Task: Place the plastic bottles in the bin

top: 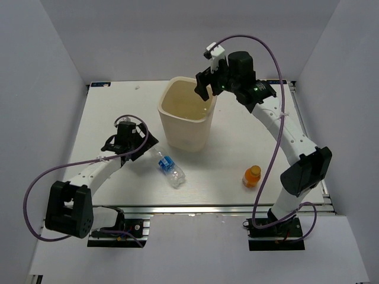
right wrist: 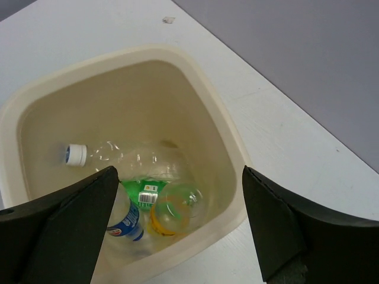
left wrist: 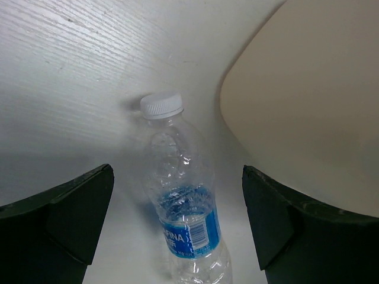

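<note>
The cream bin [top: 170,115] stands mid-table. A clear bottle with a blue label [top: 170,168] lies on the table in front of it. A short orange bottle [top: 253,176] stands to the right. My left gripper [top: 147,147] is open, low over the clear bottle's cap end; in the left wrist view the bottle [left wrist: 185,195] lies between the spread fingers [left wrist: 77,213], untouched. My right gripper [top: 205,89] is open and empty above the bin's far right rim. In the right wrist view the bin [right wrist: 234,148] holds several bottles [right wrist: 145,192]: clear, green-labelled, blue-labelled.
The bin wall [left wrist: 308,100] stands close to the right of the left gripper. Grey walls enclose the table on three sides. The table's metal front rail [top: 207,210] runs between the arm bases.
</note>
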Controlling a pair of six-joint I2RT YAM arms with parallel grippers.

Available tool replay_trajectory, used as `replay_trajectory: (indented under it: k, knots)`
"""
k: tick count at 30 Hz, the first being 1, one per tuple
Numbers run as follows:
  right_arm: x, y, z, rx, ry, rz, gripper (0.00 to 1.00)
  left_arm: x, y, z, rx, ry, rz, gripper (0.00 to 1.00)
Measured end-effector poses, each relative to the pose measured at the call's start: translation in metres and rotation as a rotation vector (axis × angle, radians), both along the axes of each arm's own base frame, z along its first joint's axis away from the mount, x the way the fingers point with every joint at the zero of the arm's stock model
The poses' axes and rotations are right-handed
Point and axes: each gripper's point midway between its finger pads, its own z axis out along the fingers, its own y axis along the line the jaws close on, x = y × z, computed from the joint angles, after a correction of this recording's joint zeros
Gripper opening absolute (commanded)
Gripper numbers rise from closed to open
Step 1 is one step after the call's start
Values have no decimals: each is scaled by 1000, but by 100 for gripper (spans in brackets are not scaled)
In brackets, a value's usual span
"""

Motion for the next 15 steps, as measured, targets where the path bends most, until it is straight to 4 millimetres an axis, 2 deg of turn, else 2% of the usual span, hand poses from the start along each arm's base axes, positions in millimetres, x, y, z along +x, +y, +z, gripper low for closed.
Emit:
replay_trajectory:
  k: [3, 5, 9, 11, 14, 15]
  knots:
    - [6, -13, 7, 17, -6, -85, 89, 1, -8, -11, -2, 18, -14, 98]
    - [6, -30, 8, 46, -6, -151, 89, 1, -13, -18, -1, 33, -25, 98]
    - [-1, -95, -1, 124, 27, -326, 89, 0, -23, -33, 5, 66, -50, 97]
    - [-8, -131, -12, 167, 45, -432, 89, -1, -26, -41, 10, 84, -57, 93]
    - [-17, -176, -31, 227, 67, -591, 89, -5, -28, -52, 19, 115, -58, 61]
    - [-20, -188, -38, 247, 78, -642, 89, -4, -28, -53, 22, 115, -55, 39]
